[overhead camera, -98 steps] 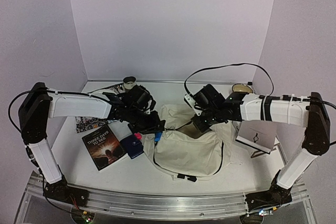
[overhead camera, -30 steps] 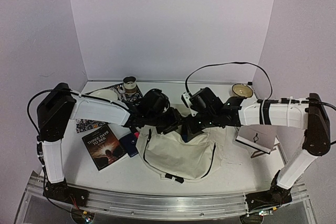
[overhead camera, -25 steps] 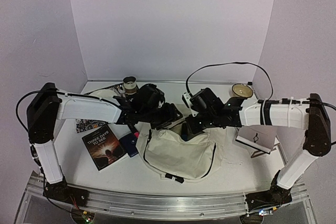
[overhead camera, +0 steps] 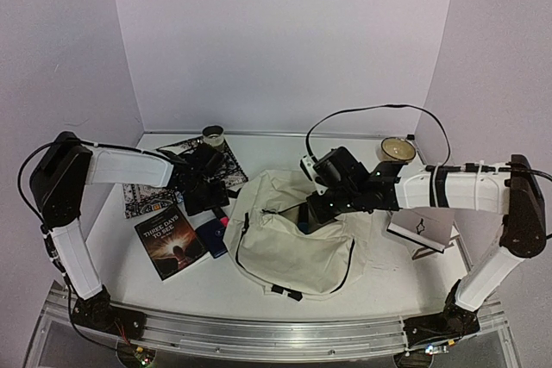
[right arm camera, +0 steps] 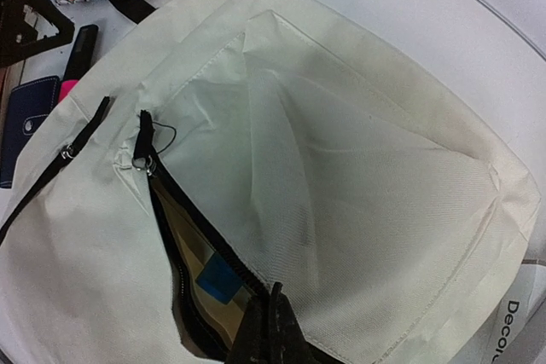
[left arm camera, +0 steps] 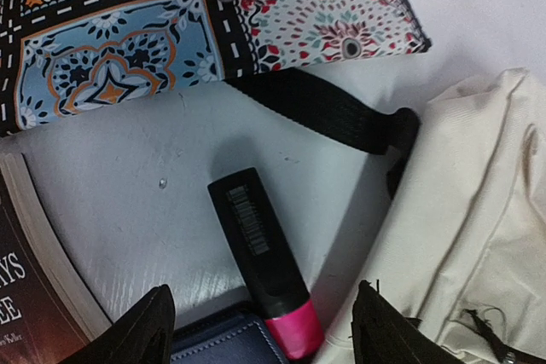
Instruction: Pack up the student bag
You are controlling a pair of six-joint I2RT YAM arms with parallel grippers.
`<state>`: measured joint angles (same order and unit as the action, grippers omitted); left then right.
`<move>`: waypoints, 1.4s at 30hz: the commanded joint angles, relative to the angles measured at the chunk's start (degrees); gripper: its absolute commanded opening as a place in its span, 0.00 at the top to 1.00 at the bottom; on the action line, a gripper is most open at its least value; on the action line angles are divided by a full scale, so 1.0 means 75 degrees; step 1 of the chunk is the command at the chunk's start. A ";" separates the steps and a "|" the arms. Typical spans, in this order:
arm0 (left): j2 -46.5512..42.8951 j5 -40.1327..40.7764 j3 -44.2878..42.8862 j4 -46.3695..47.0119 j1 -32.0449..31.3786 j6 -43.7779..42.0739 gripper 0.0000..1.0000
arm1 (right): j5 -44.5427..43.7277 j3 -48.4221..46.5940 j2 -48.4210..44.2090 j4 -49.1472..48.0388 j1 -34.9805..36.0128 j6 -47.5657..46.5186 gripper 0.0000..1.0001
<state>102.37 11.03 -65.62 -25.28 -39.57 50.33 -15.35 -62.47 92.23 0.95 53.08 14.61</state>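
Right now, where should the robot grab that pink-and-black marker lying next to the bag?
Pinch the marker across its black middle, by the barcode, coming straight down with the open left gripper. It lies flat, with bare table on both long sides there; its pink end is crowded by the navy wallet and the student bag.

left gripper [left arm camera: 260, 330]: pulled back from student bag [overhead camera: 293, 252] | now over highlighter [left arm camera: 258, 263]
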 commanded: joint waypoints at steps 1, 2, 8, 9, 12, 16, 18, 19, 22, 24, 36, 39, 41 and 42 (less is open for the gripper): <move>0.0534 -0.0026 -0.0510 -0.0263 0.0191 -0.0264 0.32 | 0.0048 0.0042 -0.0318 0.0169 0.0071 -0.0038 1.00; 0.0600 0.0013 -0.0564 -0.0270 0.0221 -0.0269 0.34 | 0.0051 0.0044 -0.0323 0.0173 0.0069 -0.0038 1.00; 0.1061 -0.0011 -0.0926 -0.0303 0.0283 -0.0331 0.43 | 0.0075 0.0045 -0.0301 0.0174 0.0068 -0.0050 1.00; 0.1109 -0.0038 -0.0952 -0.0307 0.0284 -0.0331 0.44 | 0.0074 0.0045 -0.0298 0.0176 0.0069 -0.0048 1.00; 0.1300 -0.0120 -0.1022 -0.0306 0.0278 -0.0319 0.46 | 0.0069 0.0055 -0.0295 0.0175 0.0069 -0.0049 1.00; 0.1527 -0.0301 -0.1091 -0.0309 0.0281 -0.0331 0.48 | 0.0068 0.0029 -0.0245 0.0165 0.0064 -0.0050 1.00; 0.1597 -0.0382 -0.1073 -0.0316 0.0283 -0.0310 0.49 | 0.0073 0.0009 -0.0214 0.0165 0.0063 -0.0050 1.00; 0.1621 -0.0395 -0.1064 -0.0320 0.0281 -0.0292 0.50 | 0.0084 0.0005 -0.0202 0.0155 0.0065 -0.0050 1.00; 0.1693 -0.0357 -0.1086 -0.0319 0.0281 -0.0245 0.53 | 0.0103 -0.0009 -0.0172 0.0109 0.0061 -0.0050 1.00; 0.1751 -0.0374 -0.1161 -0.0321 0.0282 -0.0228 0.57 | 0.0128 -0.0041 -0.0138 0.0087 0.0064 -0.0050 1.00; 0.1423 -0.0081 -0.1828 -0.0321 0.0294 -0.0241 0.84 | 0.0062 -0.0119 -0.0148 0.0052 0.0065 -0.0059 1.00; 0.1225 -0.0049 -0.2010 -0.0315 0.0291 -0.0260 0.90 | 0.0024 -0.0129 -0.0169 0.0051 0.0070 -0.0064 1.00; 0.1098 -0.0061 -0.2068 -0.0313 0.0295 -0.0279 0.94 | 0.0022 -0.0134 -0.0170 0.0051 0.0063 -0.0064 1.00; 0.1039 -0.0061 -0.2078 -0.0310 0.0295 -0.0284 0.96 | 0.0026 -0.0137 -0.0168 0.0053 0.0061 -0.0064 1.00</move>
<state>114.40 9.23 -78.09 -27.57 -37.45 48.33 -14.85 -62.24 92.23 1.26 53.08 14.57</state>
